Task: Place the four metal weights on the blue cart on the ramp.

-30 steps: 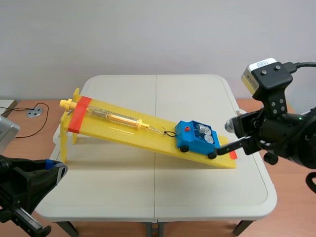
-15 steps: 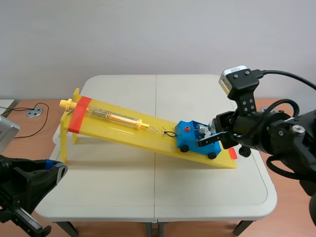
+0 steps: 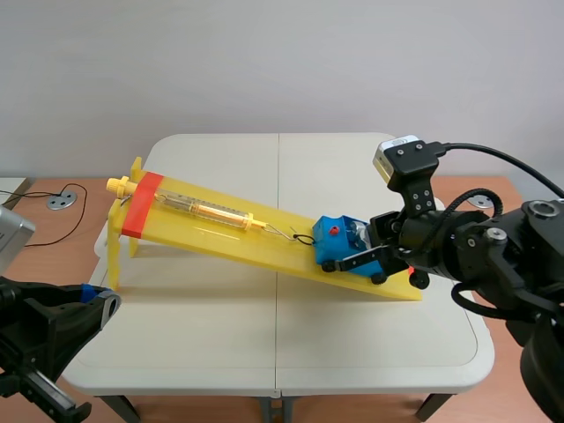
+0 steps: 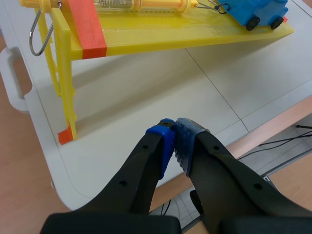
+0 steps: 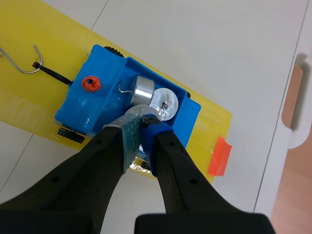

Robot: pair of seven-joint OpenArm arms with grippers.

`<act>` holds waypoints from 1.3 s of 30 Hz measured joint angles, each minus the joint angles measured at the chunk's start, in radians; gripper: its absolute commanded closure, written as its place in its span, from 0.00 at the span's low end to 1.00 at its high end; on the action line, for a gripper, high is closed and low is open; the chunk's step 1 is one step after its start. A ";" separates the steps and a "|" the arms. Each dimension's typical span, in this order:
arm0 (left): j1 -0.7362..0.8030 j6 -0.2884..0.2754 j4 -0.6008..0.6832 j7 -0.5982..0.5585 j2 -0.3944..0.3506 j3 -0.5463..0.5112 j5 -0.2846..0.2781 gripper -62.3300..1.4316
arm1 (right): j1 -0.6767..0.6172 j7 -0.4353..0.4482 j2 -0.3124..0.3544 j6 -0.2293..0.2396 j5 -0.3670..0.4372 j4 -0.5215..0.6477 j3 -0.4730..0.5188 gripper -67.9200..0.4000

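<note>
The blue cart (image 3: 337, 243) stands low on the yellow ramp (image 3: 264, 250), hooked by a black loop to the spring scale (image 3: 207, 210). In the right wrist view two metal weights lie in the bed of the cart (image 5: 83, 105): one on its side (image 5: 141, 90), one with its hook up (image 5: 164, 104). My right gripper (image 5: 142, 123) is shut, its tips over the bed beside these weights, hiding what lies under them. In the scene view my right gripper (image 3: 339, 262) covers the cart's near side. My left gripper (image 4: 174, 132) is shut on nothing, off the table's near left corner, far from the cart (image 4: 258, 12).
The ramp rests on thin yellow legs (image 4: 66, 97) at its high end, with an orange band (image 3: 141, 204) across it. An orange tape mark (image 5: 219, 156) sits at the ramp's foot. The table's edge and handle slot (image 5: 296, 107) lie just beyond. A cable and disc (image 3: 62, 201) lie off the table.
My right arm has swung left from beside the ramp's foot to over the cart, its fingers now above the bed. The cart has hardly moved. The left arm has kept still.
</note>
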 measured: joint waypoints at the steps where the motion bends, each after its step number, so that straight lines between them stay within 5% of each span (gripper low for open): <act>1: 0.000 0.000 0.000 0.000 0.000 0.000 0.000 0.93 | 0.002 0.000 -0.002 0.000 0.000 0.000 -0.001 0.98; 7: 0.000 0.000 0.000 0.000 0.000 0.000 0.000 0.93 | 0.013 0.000 -0.005 0.000 -0.003 0.000 -0.001 0.98; 11: 0.000 0.000 0.000 0.000 0.000 0.000 0.000 0.93 | 0.015 0.000 -0.005 0.008 -0.003 0.000 -0.001 0.85; 19: 0.000 0.000 0.000 0.000 0.000 0.000 0.000 0.93 | 0.015 0.000 -0.005 0.097 -0.003 0.000 -0.001 0.74; 24: 0.000 0.000 0.000 0.000 0.000 0.000 0.000 0.93 | 0.013 -0.004 -0.002 0.114 0.050 0.005 0.003 0.75; 29: 0.000 0.000 0.000 0.000 0.000 0.000 0.000 0.93 | -0.032 -0.029 0.030 0.114 0.121 0.097 0.055 0.99; 39: 0.000 -0.045 0.003 0.010 0.015 0.000 0.001 0.94 | -0.249 -0.034 0.169 0.140 0.175 0.320 0.249 0.99</act>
